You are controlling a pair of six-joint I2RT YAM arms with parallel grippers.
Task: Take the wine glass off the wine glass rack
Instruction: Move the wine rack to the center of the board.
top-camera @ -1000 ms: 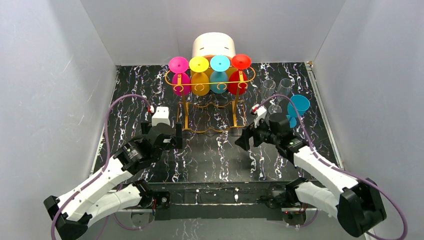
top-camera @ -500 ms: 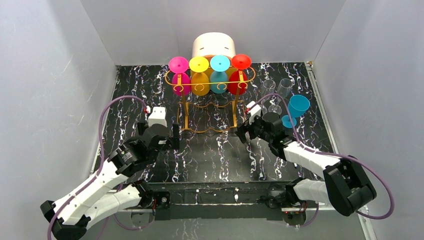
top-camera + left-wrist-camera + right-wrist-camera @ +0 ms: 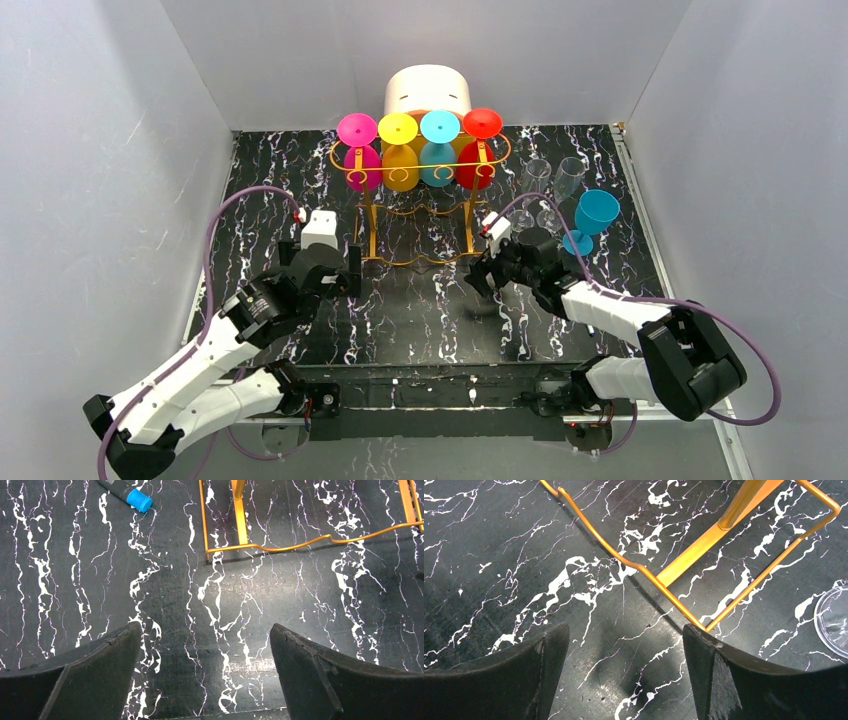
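The wine glass rack (image 3: 420, 205), an orange-gold wire frame, stands at the back middle of the table. A pink (image 3: 360, 165), a yellow (image 3: 400, 168), a cyan (image 3: 437, 165) and a red wine glass (image 3: 476, 168) hang upside down from its rails. My left gripper (image 3: 322, 268) hovers open in front of the rack's left foot, with the rack base (image 3: 280, 544) ahead of its fingers (image 3: 100, 670). My right gripper (image 3: 485, 276) is open just off the front right corner of the base (image 3: 649, 577). Nothing lies between either pair of jaws.
A white round box (image 3: 428, 92) stands behind the rack. Right of the rack stand a blue glass (image 3: 597, 213) and two clear glasses (image 3: 540, 180), one clear foot (image 3: 835, 625) near my right fingers. A blue-capped marker (image 3: 132, 495) lies left of the rack base.
My right arm has lowered its gripper and turned it a little at the rack's front right corner. The left arm has barely shifted. All glasses hang as before.
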